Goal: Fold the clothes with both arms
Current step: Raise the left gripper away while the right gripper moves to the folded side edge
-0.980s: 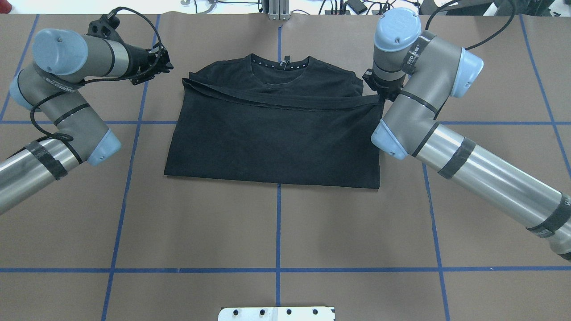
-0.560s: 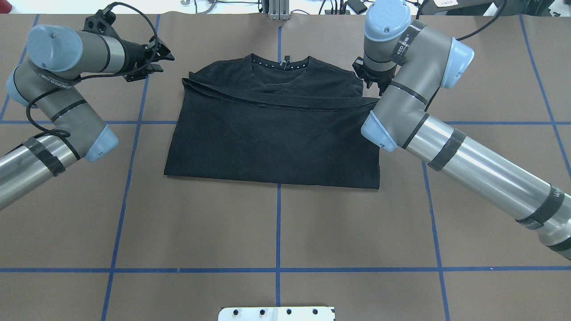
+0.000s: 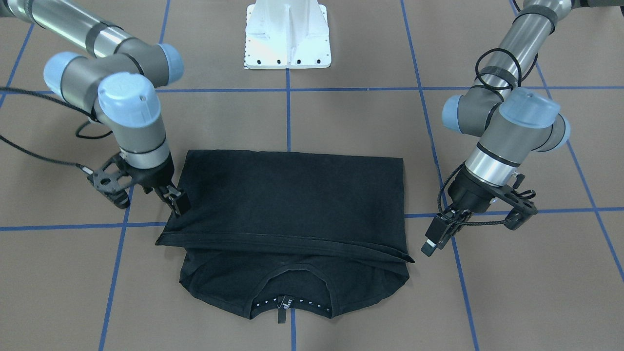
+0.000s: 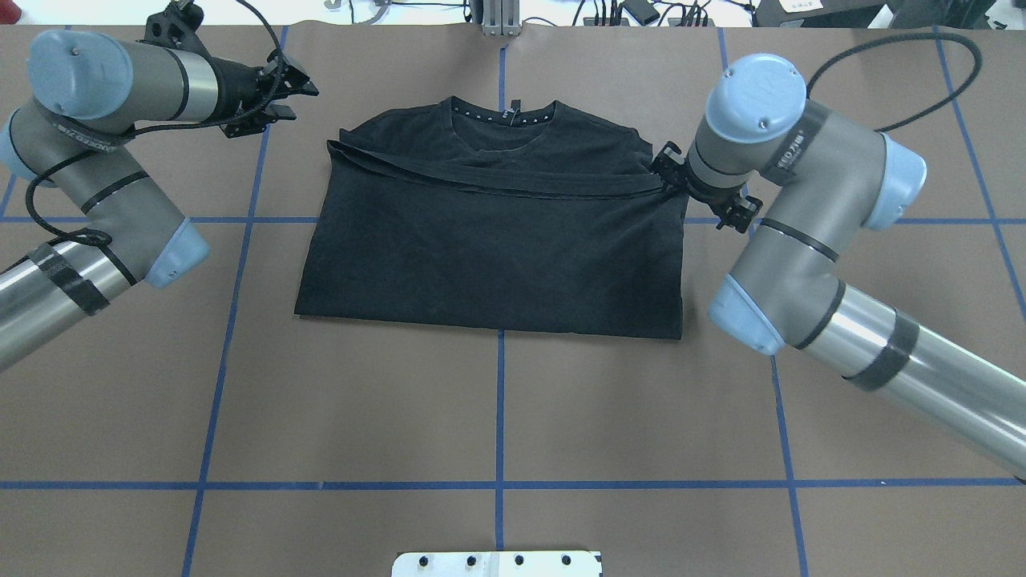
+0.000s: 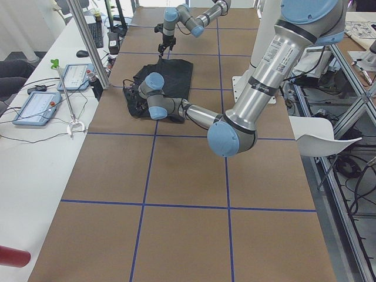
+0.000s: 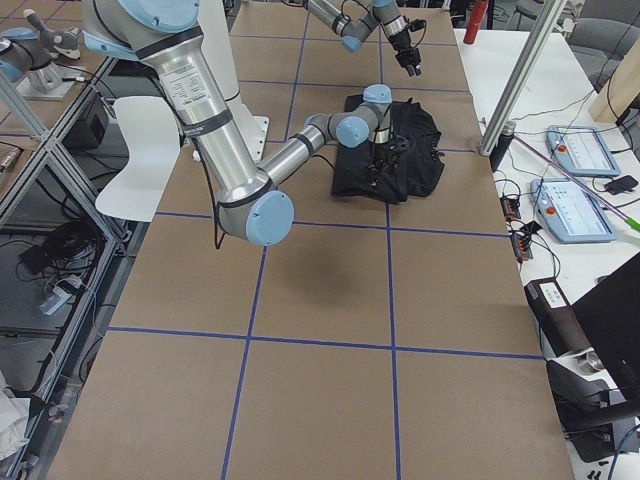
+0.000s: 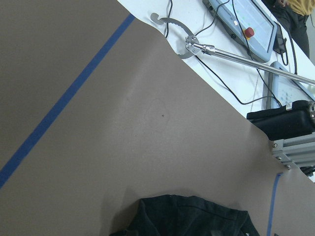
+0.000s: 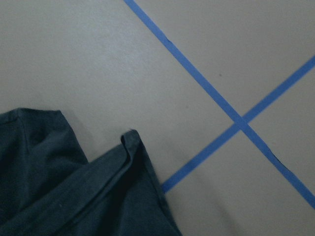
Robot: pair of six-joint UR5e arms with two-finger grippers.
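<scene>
The black T-shirt (image 4: 497, 240) lies flat mid-table, its lower part folded up over the chest, so the logo is hidden. The collar with white-dotted tape (image 3: 287, 303) faces away from the robot. My left gripper (image 4: 290, 90) is open and empty, hovering off the shirt's left shoulder; it also shows in the front-facing view (image 3: 431, 240). My right gripper (image 3: 176, 201) looks open, raised above the shirt's right edge by the folded hem corner (image 8: 129, 142). No cloth is lifted.
The white base plate (image 4: 497, 563) sits at the near table edge. Blue tape lines (image 4: 232, 320) grid the brown table. An aluminium post (image 4: 501, 16) and cables stand past the far edge. Control pendants (image 5: 35, 106) lie on a side bench.
My right wrist has swung outward and turned, and its gripper is back at the shirt's right edge. My left gripper has risen a little and opened partway. The shirt has not moved.
</scene>
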